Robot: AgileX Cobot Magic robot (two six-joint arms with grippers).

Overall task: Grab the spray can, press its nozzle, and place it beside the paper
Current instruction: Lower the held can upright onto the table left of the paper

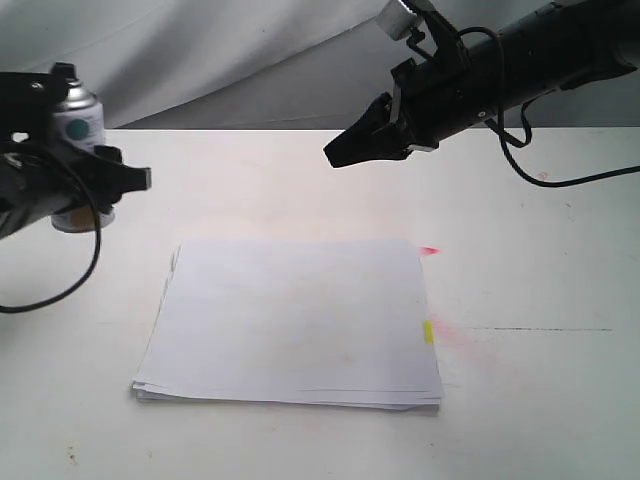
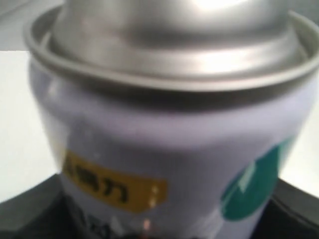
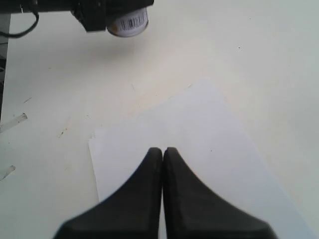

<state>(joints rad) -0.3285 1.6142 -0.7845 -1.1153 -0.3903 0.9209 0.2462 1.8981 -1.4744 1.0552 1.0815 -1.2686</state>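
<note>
The spray can [image 1: 78, 130] stands upright at the far left, with a white label, a teal dot, a silver dome and a small black nozzle [image 1: 64, 72] on top. My left gripper [image 1: 95, 176] is shut on its body. Whether the base touches the table cannot be told. In the left wrist view the can [image 2: 169, 149] fills the frame and the nozzle is out of view. The paper [image 1: 295, 320] lies flat in the middle, with yellow and pink marks on its right edge. My right gripper [image 1: 336, 155] hovers shut and empty above the paper's far edge, as the right wrist view [image 3: 162, 150] also shows.
The white table [image 1: 540, 400] extends around the paper on all sides. A white cloth backdrop [image 1: 250, 60] hangs behind it. A black cable [image 1: 560, 180] droops from the right arm onto the table. A faint pink stain [image 1: 460, 338] marks the surface right of the paper.
</note>
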